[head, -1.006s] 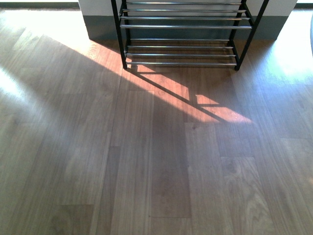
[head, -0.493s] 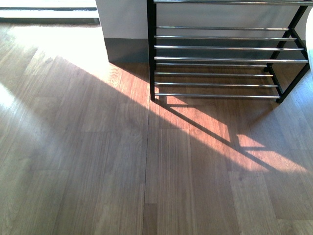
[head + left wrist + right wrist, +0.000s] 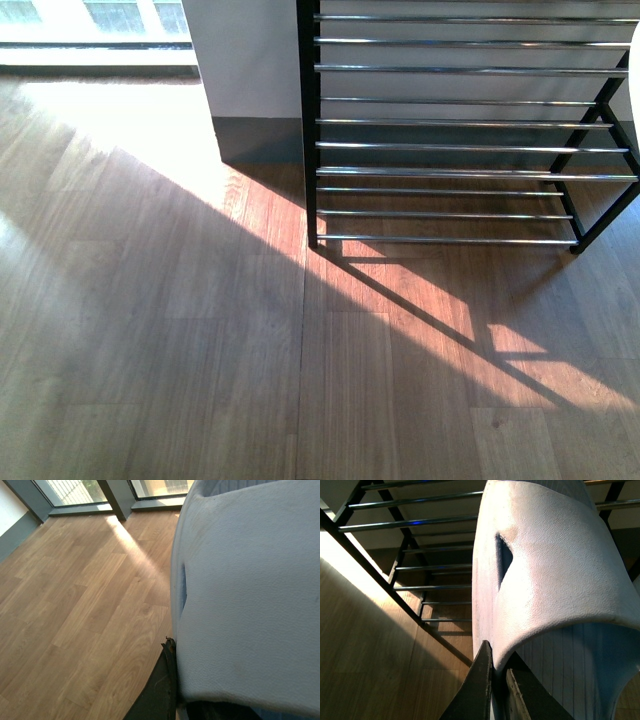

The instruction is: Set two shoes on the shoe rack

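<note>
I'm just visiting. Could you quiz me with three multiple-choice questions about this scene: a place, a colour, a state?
1. In the front view, the shoe rack stands: A upper right; B lower left; C bottom centre.
2. The shoes' soles are: A black; B white; C red.
3. The right arm's shoe is: A on the rack; B on the floor; C held by the right gripper.
1 A, its bars fill that corner. 2 B, the left arm's shoe shows white too. 3 C, fingers clamp its sole.
</note>
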Action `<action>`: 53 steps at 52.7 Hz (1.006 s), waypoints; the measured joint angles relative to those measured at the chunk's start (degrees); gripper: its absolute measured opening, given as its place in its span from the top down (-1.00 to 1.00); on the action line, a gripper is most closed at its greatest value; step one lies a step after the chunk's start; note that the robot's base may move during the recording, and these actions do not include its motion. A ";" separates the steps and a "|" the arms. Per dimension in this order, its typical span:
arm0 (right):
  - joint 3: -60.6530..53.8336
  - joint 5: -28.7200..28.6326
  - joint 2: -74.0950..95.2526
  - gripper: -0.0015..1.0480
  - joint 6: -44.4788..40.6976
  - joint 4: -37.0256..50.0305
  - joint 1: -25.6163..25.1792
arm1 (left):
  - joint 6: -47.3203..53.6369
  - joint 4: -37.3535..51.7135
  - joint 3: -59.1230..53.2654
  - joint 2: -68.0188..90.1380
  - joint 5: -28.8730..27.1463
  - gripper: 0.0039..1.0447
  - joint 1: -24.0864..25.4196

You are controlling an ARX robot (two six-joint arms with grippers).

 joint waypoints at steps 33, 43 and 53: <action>0.00 -0.02 -0.02 0.97 0.00 0.02 -0.02 | 0.00 0.00 0.00 0.00 -0.07 0.97 0.00; 0.00 -0.02 -0.02 0.97 -0.02 0.02 0.00 | 0.02 0.00 0.00 0.00 -0.04 0.97 0.00; -0.72 -2.16 1.86 0.97 -1.16 5.57 0.00 | 0.00 0.00 0.02 0.00 -0.09 0.97 0.00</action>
